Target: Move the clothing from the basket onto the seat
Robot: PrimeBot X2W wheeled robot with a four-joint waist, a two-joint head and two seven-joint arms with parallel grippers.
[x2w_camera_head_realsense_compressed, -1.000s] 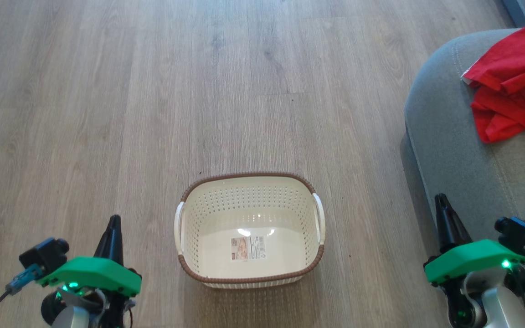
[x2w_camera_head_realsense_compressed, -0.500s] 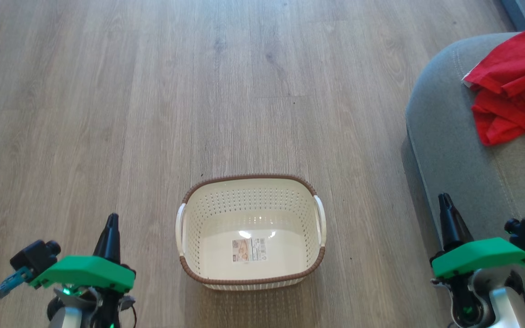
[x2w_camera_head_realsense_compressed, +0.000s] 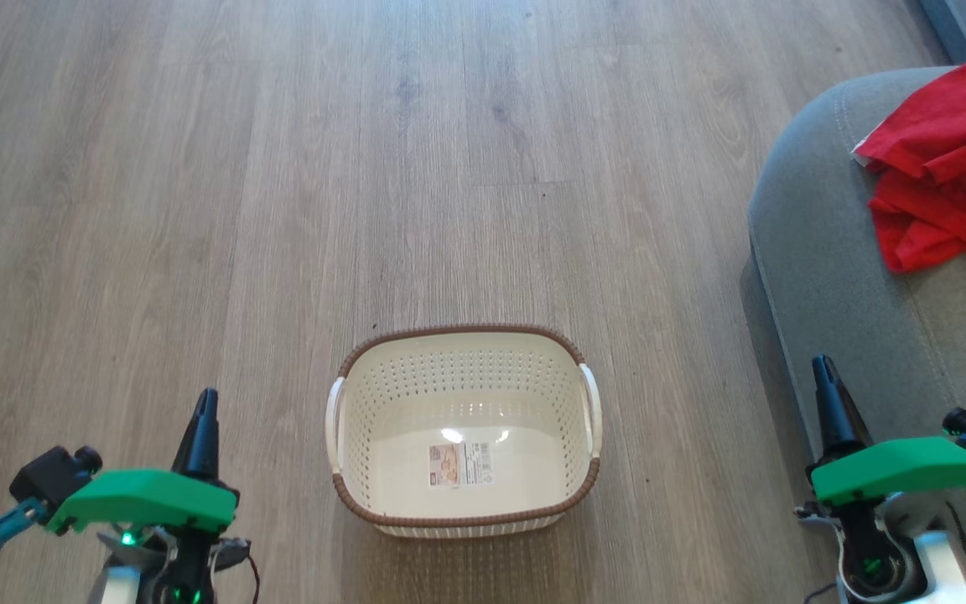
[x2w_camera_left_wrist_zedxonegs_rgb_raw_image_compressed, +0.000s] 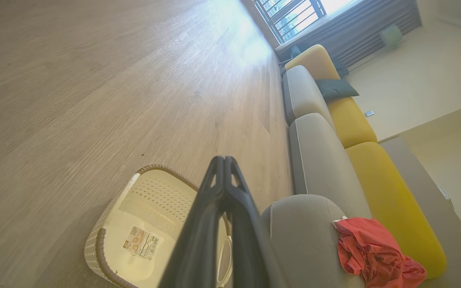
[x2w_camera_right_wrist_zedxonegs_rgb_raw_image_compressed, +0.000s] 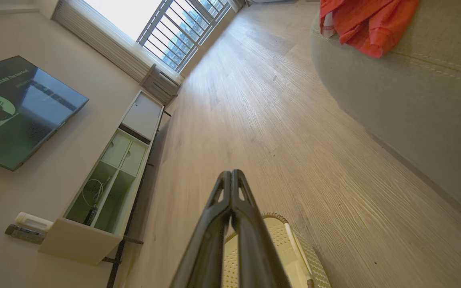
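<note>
Your left pincer (x2w_camera_head_realsense_compressed: 207,396) and right pincer (x2w_camera_head_realsense_compressed: 823,364) are both pressed together. The red clothing (x2w_camera_head_realsense_compressed: 944,184) lies on the grey seat (x2w_camera_head_realsense_compressed: 818,252). The basket (x2w_camera_head_realsense_compressed: 462,329) stands on the floor (x2w_camera_head_realsense_compressed: 282,210) between your pincers.

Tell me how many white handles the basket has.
2. The left handle is on the basket's side away from the seat; the right handle is on the side toward it. None seems hidden.

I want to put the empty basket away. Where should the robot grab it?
Probably by its two white handles. The basket stands upright on the floor, rim up, so come down from above: left hand to the left handle, right hand to the right handle. They bow out from the sides, easy to pinch.
</note>
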